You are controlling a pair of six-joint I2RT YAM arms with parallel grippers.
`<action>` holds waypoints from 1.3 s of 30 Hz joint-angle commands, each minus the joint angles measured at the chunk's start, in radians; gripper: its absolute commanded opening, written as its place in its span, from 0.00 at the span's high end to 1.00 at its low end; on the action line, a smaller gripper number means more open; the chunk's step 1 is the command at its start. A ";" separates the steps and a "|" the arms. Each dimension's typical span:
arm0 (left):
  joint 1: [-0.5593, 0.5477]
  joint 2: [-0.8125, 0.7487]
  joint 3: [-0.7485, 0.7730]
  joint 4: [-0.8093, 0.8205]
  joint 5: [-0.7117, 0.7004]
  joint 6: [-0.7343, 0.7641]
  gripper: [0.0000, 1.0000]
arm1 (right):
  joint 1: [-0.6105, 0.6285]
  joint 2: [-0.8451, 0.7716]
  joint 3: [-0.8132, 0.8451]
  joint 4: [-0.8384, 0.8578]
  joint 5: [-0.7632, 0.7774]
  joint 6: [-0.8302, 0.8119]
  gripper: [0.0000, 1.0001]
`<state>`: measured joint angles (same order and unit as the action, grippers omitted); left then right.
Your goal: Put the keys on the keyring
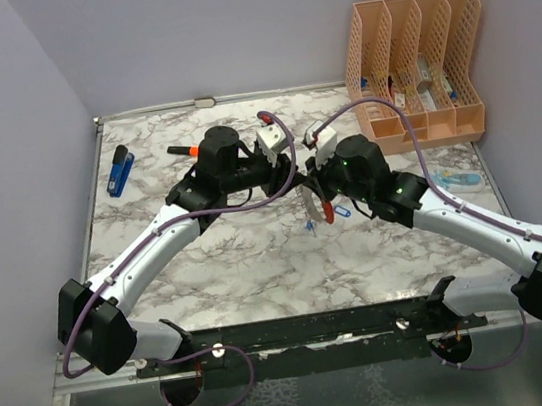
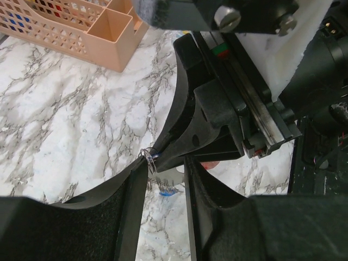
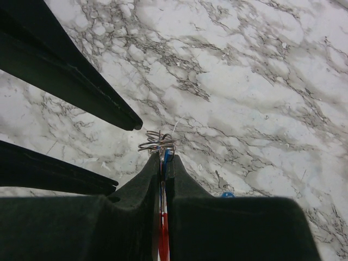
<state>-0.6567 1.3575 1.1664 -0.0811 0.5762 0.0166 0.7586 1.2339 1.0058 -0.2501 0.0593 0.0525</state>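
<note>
Pinching the keyring (image 3: 157,142), the right hand (image 3: 163,157) is clamped shut over the table (image 1: 260,265), left of the peach rack (image 1: 411,52); the left hand (image 2: 165,166), jaws apart, hangs farther left of that rack.

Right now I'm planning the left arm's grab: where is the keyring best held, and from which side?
I'd take the wire coils of the keyring poking out past the right fingers; everything else is pinched between them or hangs below them. Approach sideways, from where the open left fingers stand, and close across the coils' thin stack.
</note>
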 commanded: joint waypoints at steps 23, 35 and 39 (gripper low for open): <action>-0.006 0.008 -0.006 0.022 -0.053 0.035 0.67 | 0.017 -0.067 0.037 -0.008 -0.021 0.073 0.99; -0.006 0.021 0.006 0.016 -0.064 0.018 0.67 | 0.032 -0.080 0.041 -0.013 -0.007 0.070 0.99; -0.006 0.028 0.014 0.015 -0.068 0.024 0.70 | 0.037 -0.086 0.043 -0.017 -0.003 0.071 0.99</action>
<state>-0.6571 1.3701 1.1618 -0.0814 0.5297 0.0429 0.7830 1.1858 1.0126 -0.2855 0.0578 0.1120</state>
